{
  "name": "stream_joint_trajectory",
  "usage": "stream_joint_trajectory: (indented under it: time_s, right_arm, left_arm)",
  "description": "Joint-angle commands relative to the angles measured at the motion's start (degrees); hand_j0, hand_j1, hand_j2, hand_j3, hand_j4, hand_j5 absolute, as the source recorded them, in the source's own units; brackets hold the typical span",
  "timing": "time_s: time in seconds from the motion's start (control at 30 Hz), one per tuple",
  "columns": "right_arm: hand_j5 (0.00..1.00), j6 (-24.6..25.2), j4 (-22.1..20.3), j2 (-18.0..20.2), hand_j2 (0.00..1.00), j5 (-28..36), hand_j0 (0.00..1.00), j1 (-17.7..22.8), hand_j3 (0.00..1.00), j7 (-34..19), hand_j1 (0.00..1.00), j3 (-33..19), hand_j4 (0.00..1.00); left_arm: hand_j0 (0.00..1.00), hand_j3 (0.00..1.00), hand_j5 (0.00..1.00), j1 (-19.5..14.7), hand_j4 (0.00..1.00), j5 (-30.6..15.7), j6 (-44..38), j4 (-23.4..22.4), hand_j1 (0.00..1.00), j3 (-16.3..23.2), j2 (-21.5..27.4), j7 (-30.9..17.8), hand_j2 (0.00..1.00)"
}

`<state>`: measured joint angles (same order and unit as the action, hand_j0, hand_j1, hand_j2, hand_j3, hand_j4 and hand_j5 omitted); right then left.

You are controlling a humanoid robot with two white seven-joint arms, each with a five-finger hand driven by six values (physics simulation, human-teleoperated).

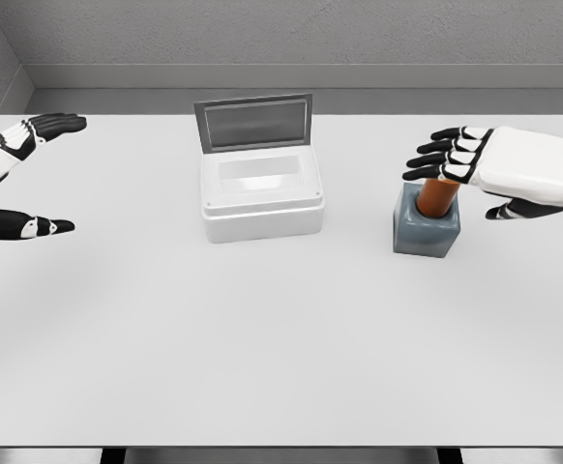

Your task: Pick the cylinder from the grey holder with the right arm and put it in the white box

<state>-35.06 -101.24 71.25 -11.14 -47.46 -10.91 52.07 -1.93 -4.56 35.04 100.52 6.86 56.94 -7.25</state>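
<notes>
The right robot hand reaches over the brown cylinder, fingers extended and loosely curved above its top, thumb apart below; no grip has closed on it (contact is hard to judge). The cylinder stands upright in the grey holder, its lower part hidden inside. The left robot hand rests open at the table edge. The white box stands lid up.

You can't see the orange-brown cylinder top, hidden behind right hand; its base sits inside the grey block holder. Both forearms cut off at frame edges.
</notes>
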Motion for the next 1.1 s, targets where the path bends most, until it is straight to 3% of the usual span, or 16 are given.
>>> stream_joint_trajectory:
  time_s: [0.0,0.2,0.27,0.3,0.33,0.4,0.47,0.53,0.63,0.73,0.87,1.07]
  right_arm:
    - [1.00,0.1,0.0,-0.1,1.00,0.3,1.00,0.0,1.00,0.0,1.00,0.1,1.00]
    - [1.00,0.1,0.1,-0.2,1.00,0.2,1.00,-2.4,1.00,-0.3,1.00,2.0,1.00]
    - [0.99,0.1,0.2,-0.4,0.99,1.6,0.99,-8.3,0.99,-14.1,0.99,1.3,0.99]
    - [0.99,0.1,2.1,-3.0,0.99,3.5,0.99,-9.3,0.99,-21.9,0.99,1.1,0.99]
    - [0.99,0.1,5.8,-7.0,0.99,5.4,0.99,-11.4,0.99,-24.1,0.99,1.1,0.99]
    - [0.99,0.1,9.4,-9.9,0.99,7.0,0.99,-13.4,0.99,-24.1,0.99,1.2,0.99]
    - [0.99,0.1,9.4,-9.3,0.99,6.3,0.99,-15.4,0.99,-24.1,0.99,1.2,0.99]
    - [0.99,0.1,9.6,-9.3,0.99,5.8,0.99,-16.6,0.99,-24.1,0.99,1.3,0.99]
    - [0.99,0.1,12.0,-10.1,0.99,3.3,0.99,-16.5,0.99,-24.1,0.99,2.0,0.99]
    - [0.99,0.1,13.1,-11.3,0.99,-2.0,0.99,-16.5,0.99,-24.1,0.99,5.6,0.99]
    - [0.98,0.1,13.9,-12.8,0.98,-6.6,0.98,-17.1,0.98,-24.1,0.98,6.7,0.98]
    - [0.99,0.1,17.4,-15.9,0.99,-10.7,0.99,-16.4,0.99,-24.1,0.99,8.2,0.99]
  left_arm:
    - [1.00,1.00,1.00,0.0,1.00,-0.4,0.0,0.0,1.00,-0.2,-0.7,0.0,1.00]
    - [1.00,1.00,1.00,0.1,1.00,-0.4,0.0,-0.3,1.00,-0.4,-0.9,0.0,1.00]
    - [1.00,1.00,1.00,0.2,1.00,-1.2,0.0,0.0,1.00,0.4,-2.4,0.5,1.00]
    - [1.00,1.00,1.00,0.3,1.00,-3.2,0.0,0.0,1.00,0.6,-3.7,0.6,1.00]
    - [1.00,1.00,1.00,0.0,1.00,-6.4,0.0,0.0,1.00,1.8,-3.9,0.6,1.00]
    - [1.00,1.00,1.00,-0.2,1.00,-12.1,0.0,-0.2,1.00,4.0,-4.0,0.5,1.00]
    - [1.00,1.00,1.00,-1.1,1.00,-20.6,0.0,-0.7,1.00,7.9,-4.4,0.5,1.00]
    - [1.00,1.00,1.00,-2.0,1.00,-28.6,-1.8,0.0,1.00,9.4,-4.9,0.0,1.00]
    - [1.00,1.00,1.00,-6.3,1.00,-37.5,-13.7,0.2,1.00,12.8,-6.9,-1.6,1.00]
    - [1.00,1.00,1.00,-8.3,1.00,-43.0,-23.3,0.1,1.00,12.8,-10.1,-3.6,1.00]
    - [1.00,1.00,1.00,-9.1,1.00,-41.5,-25.2,-0.5,1.00,13.5,-11.9,-3.6,1.00]
    - [1.00,1.00,1.00,-14.1,1.00,-41.7,-25.8,-6.7,1.00,18.7,-16.1,-3.7,1.00]
